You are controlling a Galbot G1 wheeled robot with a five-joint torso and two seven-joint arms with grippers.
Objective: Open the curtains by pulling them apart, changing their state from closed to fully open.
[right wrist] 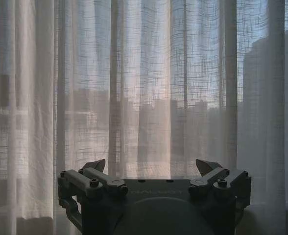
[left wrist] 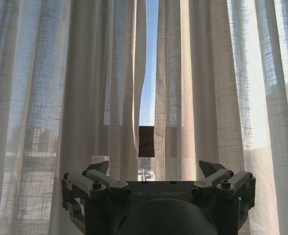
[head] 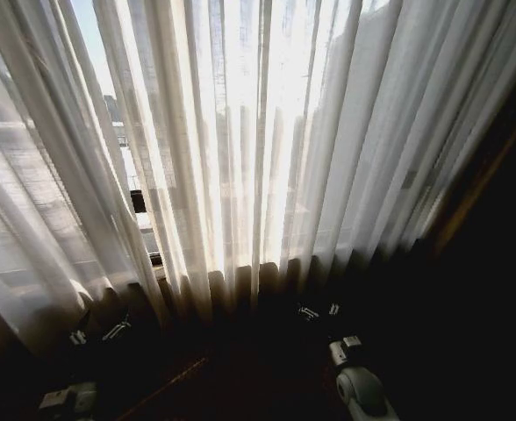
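Note:
The sheer white curtains (head: pixel 267 132) hang pleated across the window, lit from behind. A narrow slit (head: pixel 133 180) parts the left panel (head: pixel 39 175) from the right one. My left gripper (head: pixel 98 333) is low near the hem, open and holding nothing. In the left wrist view the left gripper (left wrist: pixel 155 169) faces the slit (left wrist: pixel 149 73), with curtain fabric (left wrist: pixel 85 98) on both sides and apart from the fingers. My right gripper (head: pixel 320 310) is open in front of the right panel. In the right wrist view the right gripper (right wrist: pixel 152 166) points at unbroken curtain fabric (right wrist: pixel 144 88).
A heavy dark drape (head: pixel 495 219) hangs at the far right beside the sheer fabric. A small dark block (left wrist: pixel 146 141) shows through the slit, outside the fabric. The floor below the hem is in deep shadow. City buildings show faintly through the weave.

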